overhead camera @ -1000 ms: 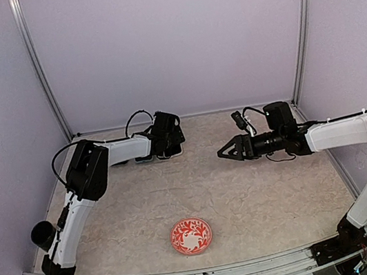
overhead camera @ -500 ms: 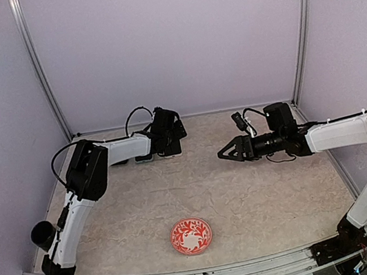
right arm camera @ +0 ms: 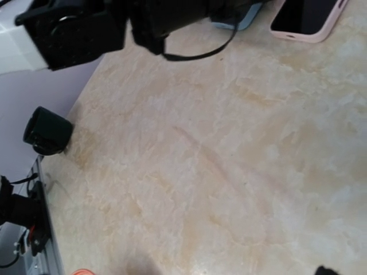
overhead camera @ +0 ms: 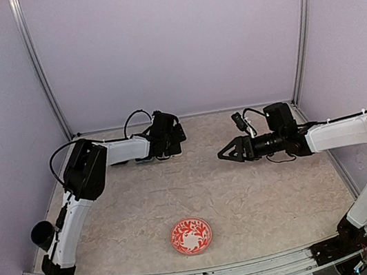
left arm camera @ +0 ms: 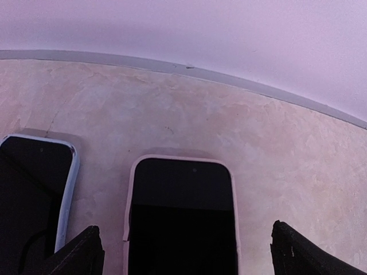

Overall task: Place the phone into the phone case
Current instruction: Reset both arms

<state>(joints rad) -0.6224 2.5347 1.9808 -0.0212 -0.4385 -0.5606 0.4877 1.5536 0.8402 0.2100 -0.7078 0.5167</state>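
Two phones [left arm camera: 180,217], pink case [left arm camera: 129,200], seemingly blue case [left arm camera: 67,195], one plate [overhead camera: 191,236], left fingers [left arm camera: 86,252], right fingers [overhead camera: 230,146] spread, empty

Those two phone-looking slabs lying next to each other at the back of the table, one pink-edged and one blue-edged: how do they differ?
Rim colour: the pink-edged one has a pale pink border, the blue-edged one a pale blue border.
Place: the pink-edged one lies centred between the fingers of the open left gripper, untouched; the blue-edged one lies off to one side, outside them.
Both lie flat on the table, dark glossy face up, side by side and apart.
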